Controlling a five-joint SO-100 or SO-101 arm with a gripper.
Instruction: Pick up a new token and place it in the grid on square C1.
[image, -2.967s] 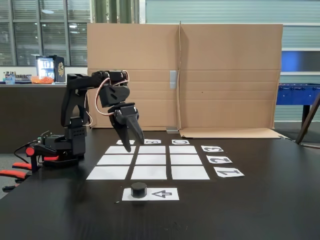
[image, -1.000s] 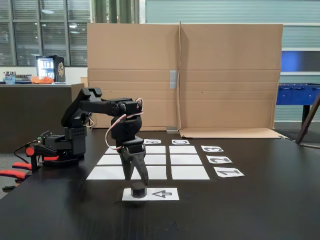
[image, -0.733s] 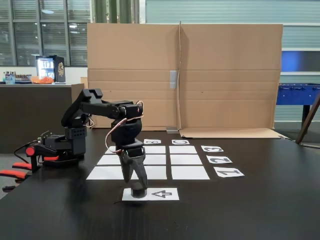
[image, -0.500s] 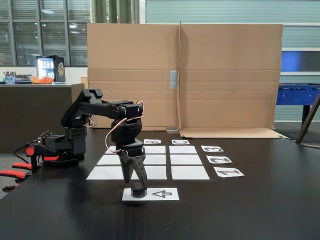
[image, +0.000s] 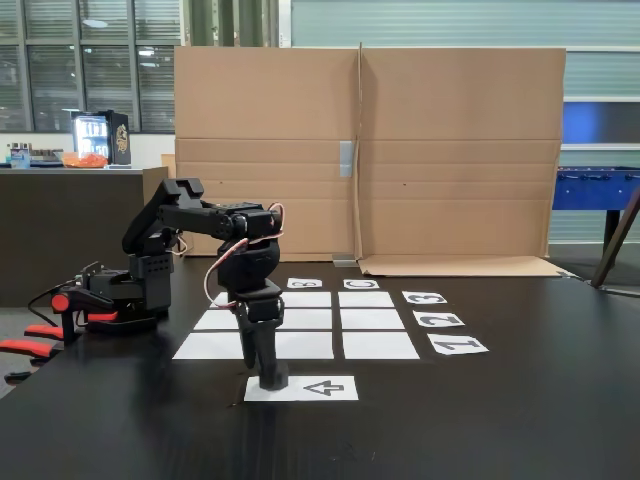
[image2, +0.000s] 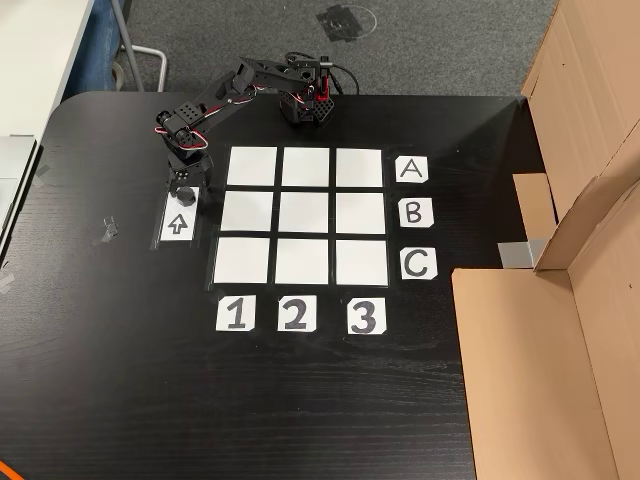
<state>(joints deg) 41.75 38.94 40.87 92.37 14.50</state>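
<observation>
The arm is reaching down to the white arrow sheet (image: 301, 388) on the black desk (image: 480, 420), its gripper (image: 272, 378) pointing straight down with the fingers closing around the token (image2: 185, 194), which is sitting on the sheet's end just beside the grid (image2: 303, 214). Square C1 (image2: 242, 260) is lying bare, at the corner near the 1 label (image2: 235, 314).

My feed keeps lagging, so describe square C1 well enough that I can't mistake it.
In the other view, find the grid of nine white squares on the black table. Square C1 is the corner square in the row level with the C label, directly above the 1 label. Of the four corners, it alone adjoins the arrow sheet's side and the number labels.
</observation>
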